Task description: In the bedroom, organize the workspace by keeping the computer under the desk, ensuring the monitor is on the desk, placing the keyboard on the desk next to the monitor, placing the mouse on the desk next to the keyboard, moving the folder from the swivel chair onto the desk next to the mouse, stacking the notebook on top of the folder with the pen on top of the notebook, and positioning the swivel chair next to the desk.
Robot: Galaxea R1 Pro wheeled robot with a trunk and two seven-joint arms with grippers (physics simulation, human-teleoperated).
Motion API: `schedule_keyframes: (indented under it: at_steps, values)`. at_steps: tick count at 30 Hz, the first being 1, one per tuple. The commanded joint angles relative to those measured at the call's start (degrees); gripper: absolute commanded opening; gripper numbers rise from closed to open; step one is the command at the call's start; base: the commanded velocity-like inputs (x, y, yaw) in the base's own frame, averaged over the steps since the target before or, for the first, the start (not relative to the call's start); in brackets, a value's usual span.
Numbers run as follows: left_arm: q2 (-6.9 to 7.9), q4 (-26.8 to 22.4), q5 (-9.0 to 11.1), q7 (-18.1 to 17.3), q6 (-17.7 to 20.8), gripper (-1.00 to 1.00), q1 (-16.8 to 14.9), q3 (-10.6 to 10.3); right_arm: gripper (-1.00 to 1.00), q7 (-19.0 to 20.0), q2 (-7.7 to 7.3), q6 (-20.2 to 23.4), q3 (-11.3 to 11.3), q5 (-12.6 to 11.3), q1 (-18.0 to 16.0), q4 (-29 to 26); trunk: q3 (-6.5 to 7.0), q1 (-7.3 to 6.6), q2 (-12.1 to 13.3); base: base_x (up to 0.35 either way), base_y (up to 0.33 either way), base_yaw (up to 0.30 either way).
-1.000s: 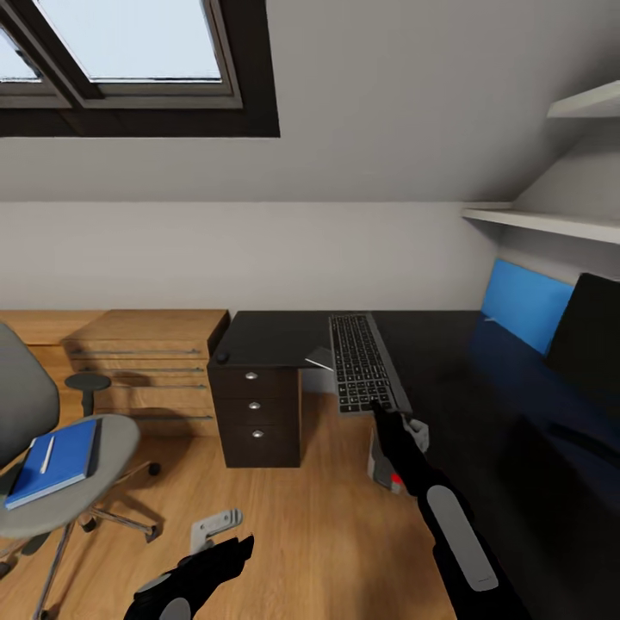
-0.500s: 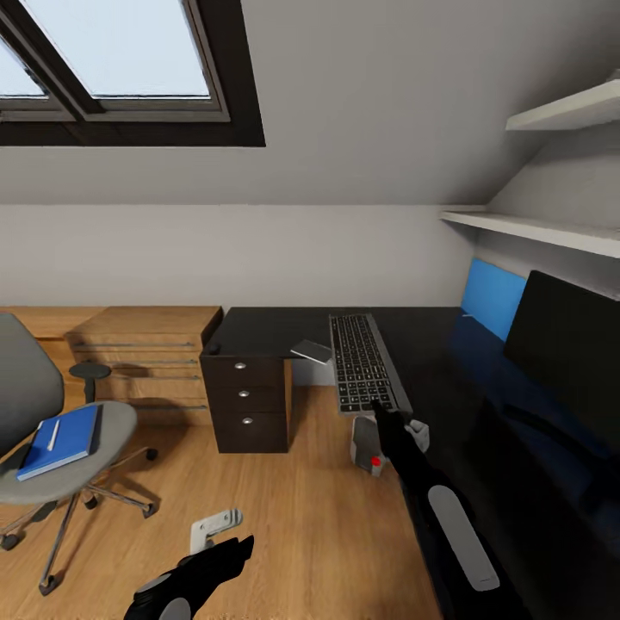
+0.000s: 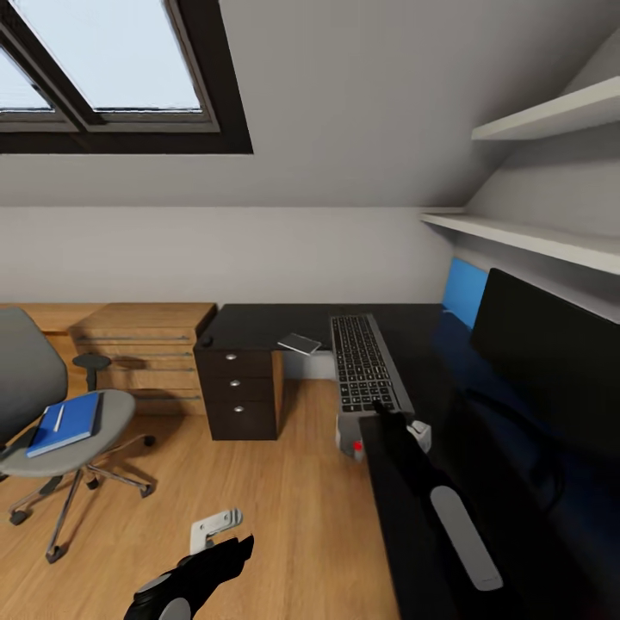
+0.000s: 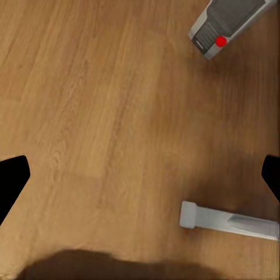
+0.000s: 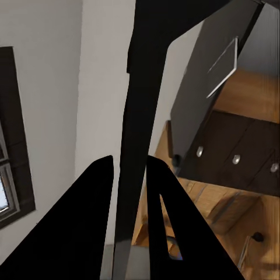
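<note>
Gripping keyboard (image 3: 365,362) over table (image 3: 258,327) in right jaws (image 3: 379,408) | left jaws (image 3: 215,532) apart above floor | folder (image 3: 65,424) on swivel chair (image 3: 52,448)

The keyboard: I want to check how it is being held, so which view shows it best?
The head view: the whole keyboard shows key-side up, its near edge at the right gripper. The right wrist view shows it edge-on as a thin dark slab clamped between the fingers. The left wrist view looks at the floor.
</note>
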Motion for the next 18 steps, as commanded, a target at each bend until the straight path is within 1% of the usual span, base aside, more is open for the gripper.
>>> schedule_keyframes:
  at_steps: [1,5,7,9,11,13,16,18]
  values:
    - [0.05,-0.08,0.56,0.60,0.05,1.00,-0.06,-0.12,-1.00,0.30,-0.41,0.20,0.03,-0.80,-0.03,0.07,0.11,-0.25,0.36,-0.280,-0.231,0.000]
    - [0.05,-0.08,0.55,0.60,0.05,1.00,-0.06,-0.12,-1.00,0.32,-0.79,0.20,0.13,-2.37,-0.03,0.26,0.83,-1.13,1.97,-0.277,-0.235,0.000]
    - [0.05,-0.08,0.55,0.60,0.05,1.00,-0.06,-0.12,-1.00,0.32,-0.91,0.19,0.10,-3.95,-0.03,0.84,1.19,-1.57,2.77,-0.273,-0.240,0.000]
    - [0.05,-0.08,0.56,0.57,0.05,1.00,-0.06,-0.12,-1.00,0.31,-1.11,0.19,-0.03,-6.19,-0.03,2.83,1.55,-2.01,3.57,-0.270,-0.241,0.000]
    - [0.05,-0.08,0.59,0.55,0.05,1.00,-0.06,-0.12,-1.00,0.31,-1.21,0.19,-0.06,-7.42,-0.03,4.28,1.55,-2.01,3.57,-0.268,-0.242,0.000]
    - [0.05,-0.08,0.61,0.53,0.05,1.00,-0.06,-0.12,-1.00,0.31,-1.28,0.24,-0.07,-8.12,-0.05,5.20,1.55,-2.01,3.57,-0.265,-0.242,0.000]
    - [0.08,-0.08,0.62,0.49,0.05,1.00,-0.06,-0.12,-1.00,0.31,-1.37,0.26,-0.08,-8.57,-0.04,5.77,1.55,-2.01,3.57,-0.247,-0.222,0.000]
    - [0.11,-0.08,0.63,0.53,0.05,1.00,-0.06,-0.02,-1.00,0.31,-1.49,0.27,-0.10,-8.72,-0.04,6.06,1.55,-2.01,3.57,-0.121,-0.104,0.000]
